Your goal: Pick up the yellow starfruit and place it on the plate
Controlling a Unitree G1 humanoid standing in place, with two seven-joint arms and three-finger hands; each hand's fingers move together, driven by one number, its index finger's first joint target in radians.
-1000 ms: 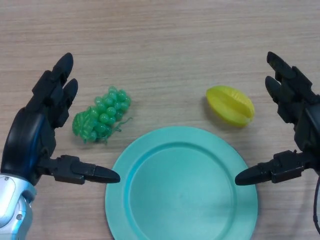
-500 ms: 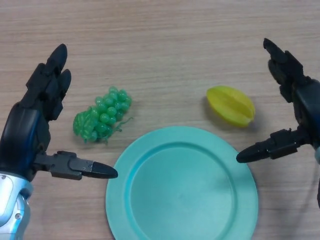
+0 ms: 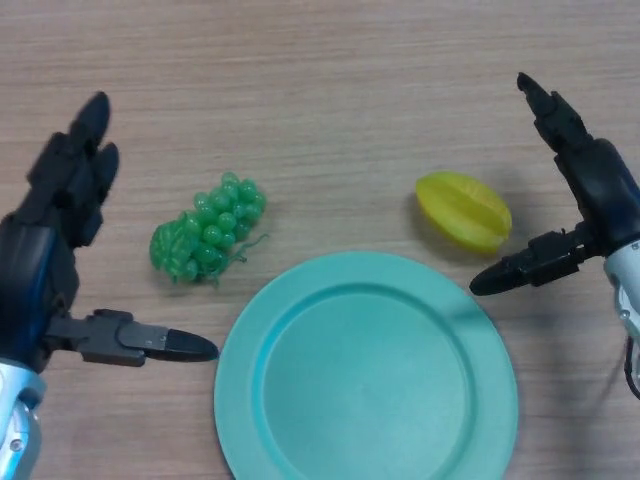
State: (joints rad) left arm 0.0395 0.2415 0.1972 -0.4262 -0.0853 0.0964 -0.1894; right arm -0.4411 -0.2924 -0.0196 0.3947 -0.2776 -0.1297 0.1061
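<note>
The yellow starfruit lies on the wooden table, just beyond the upper right rim of the teal plate. My right hand hovers open right of the fruit, fingers stretched up and away, thumb pointing left below the fruit, not touching it. My left hand is open at the far left, thumb pointing toward the plate's left rim.
A bunch of green grapes lies between my left hand and the plate's upper left rim. The plate fills the lower middle of the view.
My right hand has turned and shifted forward and down, its thumb now closer under the starfruit. My left hand has drifted slightly left. The starfruit, grapes and plate have not moved.
</note>
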